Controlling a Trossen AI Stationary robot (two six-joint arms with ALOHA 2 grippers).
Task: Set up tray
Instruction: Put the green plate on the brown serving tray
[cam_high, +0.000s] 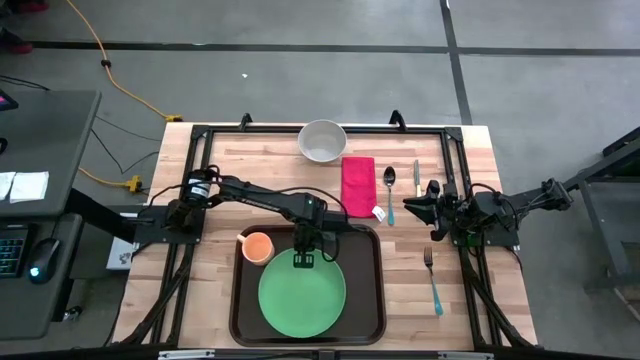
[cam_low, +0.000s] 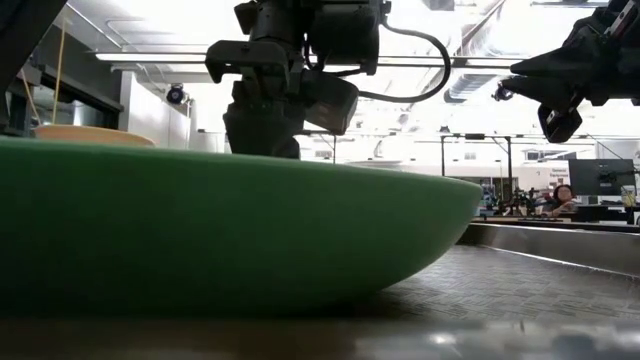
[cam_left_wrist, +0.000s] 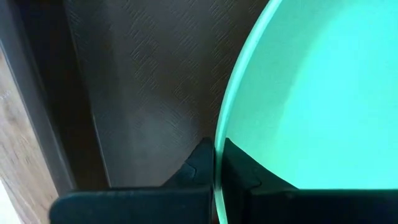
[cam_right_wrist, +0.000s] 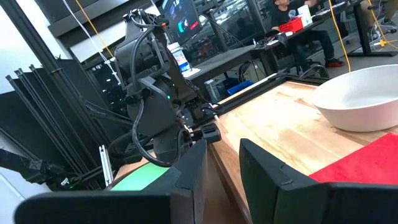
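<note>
Left end effector (cam_high: 304, 259) sits right at the far rim of the green plate (cam_high: 302, 296), and the left wrist view shows its fingers (cam_left_wrist: 198, 168) straddling that rim, one inside, one outside, pinching the plate edge. The plate lies in the tray (cam_high: 372, 300), which sits at the counter's near edge with its long axis running side to side. An orange cup (cam_high: 258, 246) stands in the tray's far left corner, just beside the plate. Right end effector (cam_high: 432, 208) hangs well to the right of the tray, jaws parted on nothing. Beyond the tray wait a white bowl (cam_high: 322, 141), red napkin (cam_high: 358, 185) and spoon, and to its right a fork; the right arm looks nearer to those.
</note>
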